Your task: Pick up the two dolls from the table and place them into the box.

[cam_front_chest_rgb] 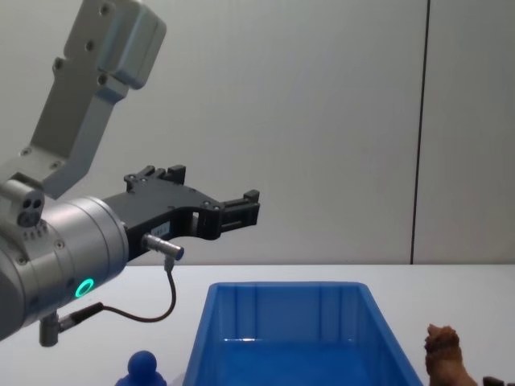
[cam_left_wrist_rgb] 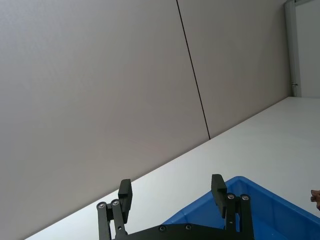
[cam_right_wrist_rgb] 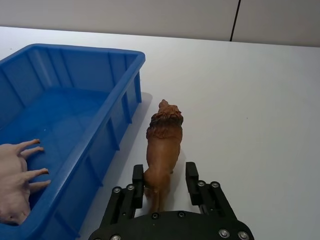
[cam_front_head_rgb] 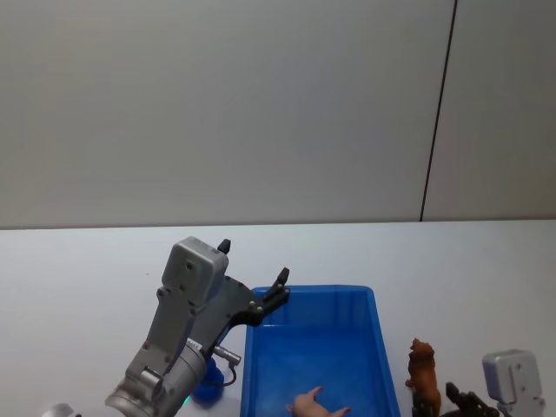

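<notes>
Okay, my right tool (cam_right_wrist_rgb: 165, 173) is down at the lower right of the head view, fingers spread either side of the brown doll (cam_right_wrist_rgb: 163, 137), which stands on the table (cam_right_wrist_rgb: 250, 100) just right of the box (cam_right_wrist_rgb: 75, 49). My left tool (cam_front_head_rgb: 254, 261) hangs spread and empty over the box's far left corner. The blue doll (cam_front_chest_rgb: 145, 368) sits at the chest view's lower left.

No word, number or brand mark can be read in any of the views. The left gripper (cam_front_chest_rgb: 211, 186) carries one small pale sticker (cam_front_chest_rgb: 163, 231) on its black body, just above the metal cable plug. Its print is too small to make out.
</notes>
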Robot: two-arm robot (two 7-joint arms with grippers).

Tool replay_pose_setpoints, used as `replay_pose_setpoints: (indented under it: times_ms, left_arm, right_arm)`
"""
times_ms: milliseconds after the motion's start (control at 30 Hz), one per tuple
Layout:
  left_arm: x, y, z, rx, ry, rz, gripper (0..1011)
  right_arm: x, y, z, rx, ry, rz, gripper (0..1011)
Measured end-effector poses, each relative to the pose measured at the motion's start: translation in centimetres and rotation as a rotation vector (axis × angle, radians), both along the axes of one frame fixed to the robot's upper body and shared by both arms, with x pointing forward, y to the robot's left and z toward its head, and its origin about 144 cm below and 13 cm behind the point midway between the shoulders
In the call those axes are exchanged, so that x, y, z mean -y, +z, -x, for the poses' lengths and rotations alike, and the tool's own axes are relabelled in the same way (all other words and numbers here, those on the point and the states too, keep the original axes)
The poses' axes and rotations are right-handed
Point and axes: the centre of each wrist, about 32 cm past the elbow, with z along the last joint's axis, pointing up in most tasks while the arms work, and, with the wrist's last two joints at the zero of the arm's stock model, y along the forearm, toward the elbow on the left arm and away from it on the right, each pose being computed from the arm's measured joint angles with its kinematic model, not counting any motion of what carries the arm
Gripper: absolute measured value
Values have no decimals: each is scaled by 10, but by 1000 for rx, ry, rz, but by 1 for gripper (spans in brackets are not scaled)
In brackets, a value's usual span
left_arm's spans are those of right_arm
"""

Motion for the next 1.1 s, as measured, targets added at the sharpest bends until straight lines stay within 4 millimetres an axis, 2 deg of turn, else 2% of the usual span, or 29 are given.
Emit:
replay_pose_setpoints:
  times_ms: [67, 133, 167, 200, 267, 667, 1100]
  left_arm:
    - [0, 0, 0, 0, 0, 0, 1001]
    - [0, 0, 0, 0, 0, 0, 1001]
    - [0, 0, 0, 0, 0, 0, 1001]
    - [0, 0, 0, 0, 0, 0, 1001]
    - [0, 0, 0, 0, 0, 0, 1001]
    - [0, 0, 0, 0, 0, 0, 1001]
    - [0, 0, 0, 0, 0, 0, 1001]
  right_arm:
    - [0, -1, 0, -2, -3, -2, 503]
    - [-1, -1, 1, -3, -6, -3, 402]
    - [-1, -1, 1, -3, -7, -3, 402]
    - [-1, -1, 1, -3, -8, -3, 340]
    - [-1, -1, 1, 0, -11, -4, 294]
    - [-4, 10, 4, 73, -4, -4, 279]
    - [-10, 35, 0, 213, 109, -38, 279]
